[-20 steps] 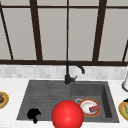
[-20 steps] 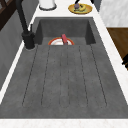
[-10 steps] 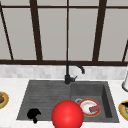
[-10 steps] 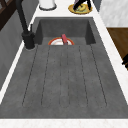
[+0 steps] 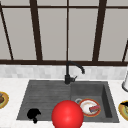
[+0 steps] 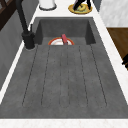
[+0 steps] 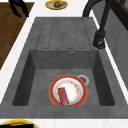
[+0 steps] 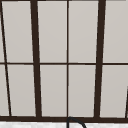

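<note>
My left hand [image 5: 33, 114] hovers at the front left corner of the dark grey sink [image 5: 45, 92], just off the counter's front edge, with its fingers hanging relaxed and holding nothing. The right side view puts this left hand [image 7: 17, 7] over the wooden floor. My right hand [image 5: 124, 104] is over a yellow plate [image 5: 121, 110] on the right counter; from the left side, the right hand [image 6: 81, 3] reaches down to that yellow plate [image 6: 80, 9]. A red-rimmed white plate [image 7: 72, 91] lies in the basin with a red block [image 7: 63, 96] on it.
A big red ball [image 5: 67, 115] shows at the sink's front edge. The black faucet [image 5: 68, 73] stands behind the sink, the ribbed drainboard [image 6: 65, 75] to its left. Another yellow plate [image 7: 56, 4] with food sits on the left counter. A white jar [image 6: 47, 3] stands at the back right.
</note>
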### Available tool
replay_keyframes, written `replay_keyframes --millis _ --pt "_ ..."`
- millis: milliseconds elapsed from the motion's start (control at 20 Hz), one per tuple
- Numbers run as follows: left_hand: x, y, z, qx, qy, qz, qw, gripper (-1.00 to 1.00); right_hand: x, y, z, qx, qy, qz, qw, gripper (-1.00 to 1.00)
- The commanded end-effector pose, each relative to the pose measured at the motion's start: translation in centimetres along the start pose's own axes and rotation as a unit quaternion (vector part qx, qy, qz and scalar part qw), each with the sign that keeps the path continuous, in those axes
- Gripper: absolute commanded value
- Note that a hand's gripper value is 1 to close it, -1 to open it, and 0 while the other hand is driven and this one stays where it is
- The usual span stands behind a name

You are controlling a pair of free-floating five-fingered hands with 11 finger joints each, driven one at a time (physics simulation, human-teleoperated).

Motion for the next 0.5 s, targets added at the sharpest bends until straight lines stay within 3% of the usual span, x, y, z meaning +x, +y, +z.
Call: replay_keyframes --millis 0,350,450 --pt "0.0 0.0 0.0 0.0 0.0 0.0 1.0 0.0 -1.2 -1.6 2.1 0.012 -0.004 -0.011 0.9999 -1.0" --pt "0.0 0.0 0.0 0.0 0.0 0.0 1.0 0.0 -2.0 -4.0 3.9 0.063 -0.005 0.006 0.998 -1.0" --pt "0.0 0.0 0.0 0.0 0.0 0.0 1.0 0.0 -2.7 -4.7 3.7 0.081 -0.004 -0.006 0.9967 -1.0"
